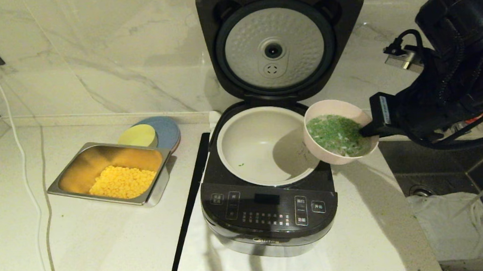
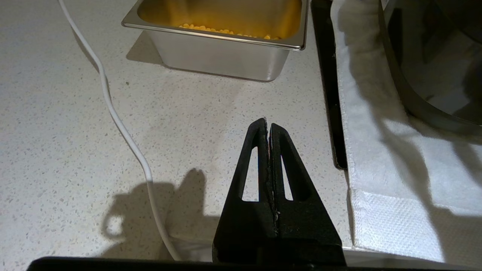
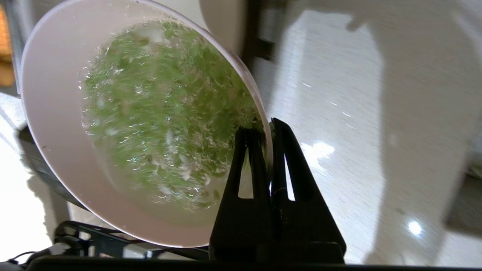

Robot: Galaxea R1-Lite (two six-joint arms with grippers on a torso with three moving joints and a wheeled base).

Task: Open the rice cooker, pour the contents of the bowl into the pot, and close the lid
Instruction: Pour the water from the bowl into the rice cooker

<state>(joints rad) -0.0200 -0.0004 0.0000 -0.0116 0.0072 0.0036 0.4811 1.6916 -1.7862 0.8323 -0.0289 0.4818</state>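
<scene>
bowl (image 1: pixel 341 132): pale pink, tilted over pot's (image 1: pixel 263 144) right rim
contents (image 3: pixel 165 113): green bits, seemingly wet, clearer in right wrist view
right gripper (image 3: pixel 270 130): clamped on bowl rim
lid (image 1: pixel 280 44): up
left gripper (image 2: pixel 268 126): closed, empty, above counter (image 2: pixel 67 150), only in left wrist view

The rice cooker's (image 1: pixel 269 215) lid (image 1: pixel 280 44) is cut off at the top edge; the contents (image 3: pixel 162 109) look blurred.

Speckled counter (image 1: pixel 87 248) bears steel tray (image 1: pixel 154 192), cooker (image 1: pixel 269 215), cable (image 1: pixel 27 177).
</scene>
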